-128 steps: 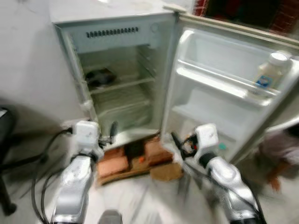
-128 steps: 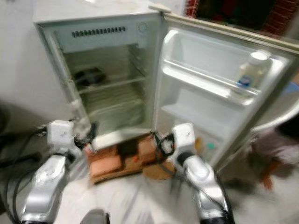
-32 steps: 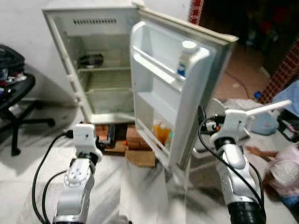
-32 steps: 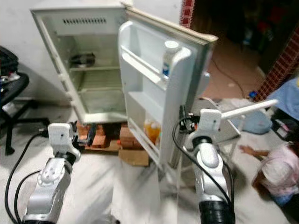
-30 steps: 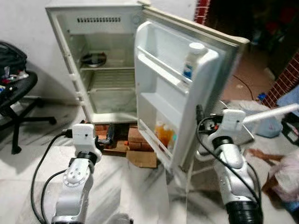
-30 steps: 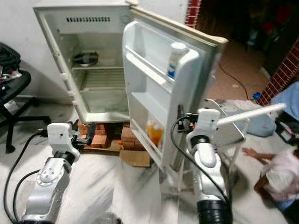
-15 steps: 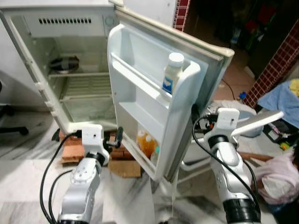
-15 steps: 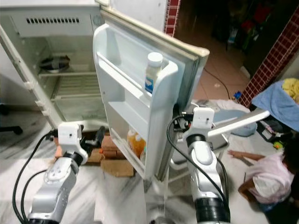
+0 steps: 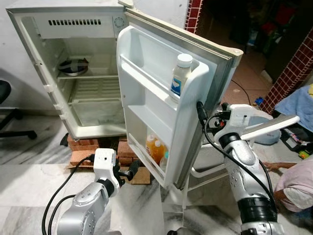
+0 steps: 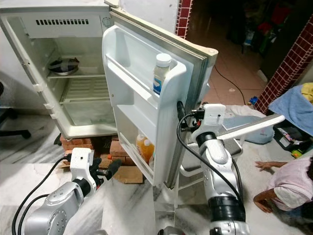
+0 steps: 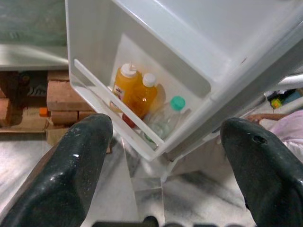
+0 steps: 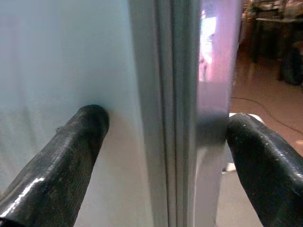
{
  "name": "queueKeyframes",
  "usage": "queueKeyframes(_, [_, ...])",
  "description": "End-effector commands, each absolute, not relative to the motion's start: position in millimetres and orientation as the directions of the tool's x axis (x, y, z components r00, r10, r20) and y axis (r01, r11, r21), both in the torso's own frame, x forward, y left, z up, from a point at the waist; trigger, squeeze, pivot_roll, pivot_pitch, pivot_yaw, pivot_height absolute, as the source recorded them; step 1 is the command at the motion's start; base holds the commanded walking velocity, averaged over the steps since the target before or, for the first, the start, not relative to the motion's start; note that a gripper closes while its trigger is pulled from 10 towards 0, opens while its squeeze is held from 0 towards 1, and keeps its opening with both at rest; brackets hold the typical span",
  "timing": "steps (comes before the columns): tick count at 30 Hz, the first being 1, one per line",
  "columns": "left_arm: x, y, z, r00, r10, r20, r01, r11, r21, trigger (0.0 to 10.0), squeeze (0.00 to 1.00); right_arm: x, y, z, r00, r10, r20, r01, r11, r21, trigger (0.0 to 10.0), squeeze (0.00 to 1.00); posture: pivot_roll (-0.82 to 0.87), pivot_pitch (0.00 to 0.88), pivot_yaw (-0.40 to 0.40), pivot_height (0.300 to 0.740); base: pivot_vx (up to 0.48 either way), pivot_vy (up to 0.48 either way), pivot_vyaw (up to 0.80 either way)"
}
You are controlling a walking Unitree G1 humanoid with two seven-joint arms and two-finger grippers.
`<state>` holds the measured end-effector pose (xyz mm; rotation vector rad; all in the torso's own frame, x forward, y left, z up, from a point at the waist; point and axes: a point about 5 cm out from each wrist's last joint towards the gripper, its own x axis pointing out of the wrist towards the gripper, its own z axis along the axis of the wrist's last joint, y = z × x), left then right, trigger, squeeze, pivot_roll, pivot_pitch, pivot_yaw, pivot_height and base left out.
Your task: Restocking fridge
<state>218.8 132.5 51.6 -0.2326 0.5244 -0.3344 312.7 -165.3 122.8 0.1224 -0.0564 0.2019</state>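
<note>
Small fridge (image 9: 73,98) standing wide open, the robot's right hand (image 12: 165,156) straddling the free edge of its door (image 9: 161,105).

The right hand's fingers (image 12: 66,161) are spread apart, one on the inner side of the door edge and one on the outer side; whether they press on it cannot be told. The left hand (image 11: 165,170) hangs low in front of the door's bottom shelf, fingers wide apart and holding nothing. In that bottom shelf stand two orange bottles (image 11: 132,92) and a clear bottle with a green cap (image 11: 165,118). A white bottle with a blue label (image 9: 181,76) stands in the top door shelf. Inside the fridge a metal bowl (image 9: 73,66) sits on the upper rack. The fridge rests on bricks (image 9: 83,152). A person (image 10: 288,191) sits on the floor to the right.
</note>
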Motion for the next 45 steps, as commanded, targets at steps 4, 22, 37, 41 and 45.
queueKeyframes(4, [216.8, 128.5, 53.9, 0.770, -0.408, -0.491, 0.296, 0.910, -0.292, 10.0, 0.00, 317.8, -147.9, 140.8, 0.923, 0.363, 0.125, -0.381, 0.909, 0.172, 10.0, 0.00, 0.12, 0.000, -0.043, 0.740, 0.000, 0.000, 0.00])
queueKeyframes(22, [203.6, 117.0, 49.0, 0.664, -0.481, -0.572, 0.358, 0.876, -0.322, 10.0, 0.00, 287.4, -132.2, 180.7, 0.699, 0.674, 0.239, -0.711, 0.617, 0.338, 10.0, 0.00, 0.10, 0.000, -0.044, 0.740, 0.000, 0.000, 0.00])
queueKeyframes(37, [232.7, 148.3, 74.0, 0.909, -0.193, -0.370, 0.187, 0.981, -0.052, 10.0, 0.00, 277.2, -153.9, 111.4, 0.962, 0.272, 0.004, -0.268, 0.944, 0.192, 10.0, 0.00, 0.10, 0.000, -0.052, 0.740, 0.000, 0.160, 0.00])
queueKeyframes(41, [243.8, 154.4, 86.1, 0.952, -0.151, -0.266, 0.175, 0.982, 0.069, 10.0, 0.00, 278.4, -152.5, 103.8, 0.977, 0.215, -0.014, -0.210, 0.964, 0.164, 10.0, 0.00, 0.11, 0.000, -0.051, 0.740, 0.000, 0.480, 0.00])
queueKeyframes(45, [254.0, 166.1, 93.2, 0.976, -0.115, -0.185, 0.142, 0.980, 0.140, 10.0, 0.00, 284.4, -150.9, 102.8, 0.986, 0.167, -0.023, -0.163, 0.979, 0.123, 10.0, 0.00, 0.11, 0.000, -0.037, 0.740, 0.000, 0.480, 0.00])
